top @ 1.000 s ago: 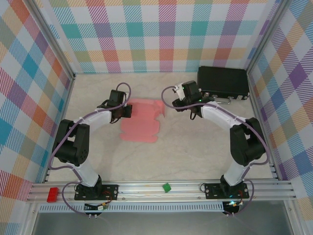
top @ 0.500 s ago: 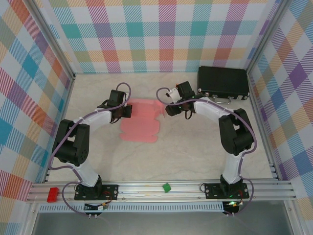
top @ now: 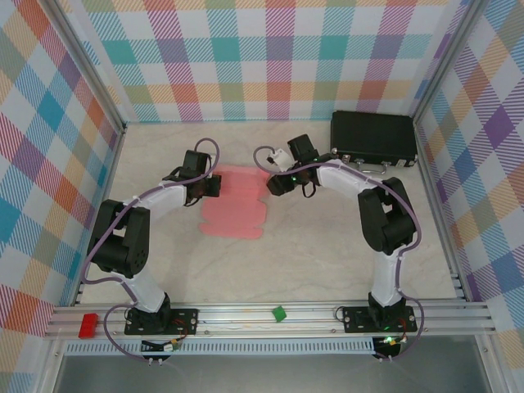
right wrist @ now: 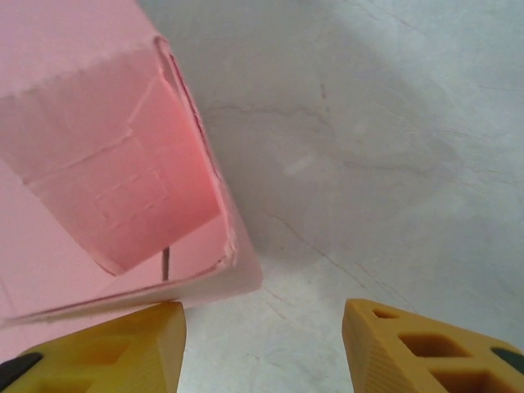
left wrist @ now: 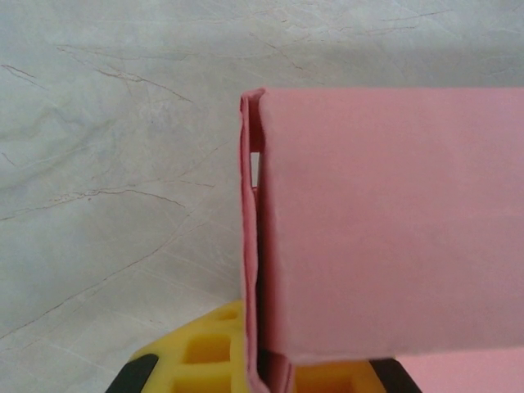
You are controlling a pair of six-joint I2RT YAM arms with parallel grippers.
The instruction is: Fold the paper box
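The pink paper box (top: 233,205) lies partly folded in the middle of the table. My left gripper (top: 211,187) is at its upper left edge, shut on a folded side wall of the card (left wrist: 393,221); the yellow pads (left wrist: 196,356) show on both sides of the pinched layers. My right gripper (top: 274,183) is at the box's upper right end. Its yellow fingers (right wrist: 123,352) stand apart and open, with bare table between them. A raised pink flap (right wrist: 123,188) sits just above its left finger.
A black hard case (top: 373,137) stands at the back right, close behind the right arm. A small green bit (top: 279,313) and a red bit (top: 88,325) rest on the front rail. Checkered walls enclose the table (top: 327,246).
My right gripper has moved left to the box's right end, and its jaws have narrowed a little. The flap at that end now sticks out less. The left gripper has held still.
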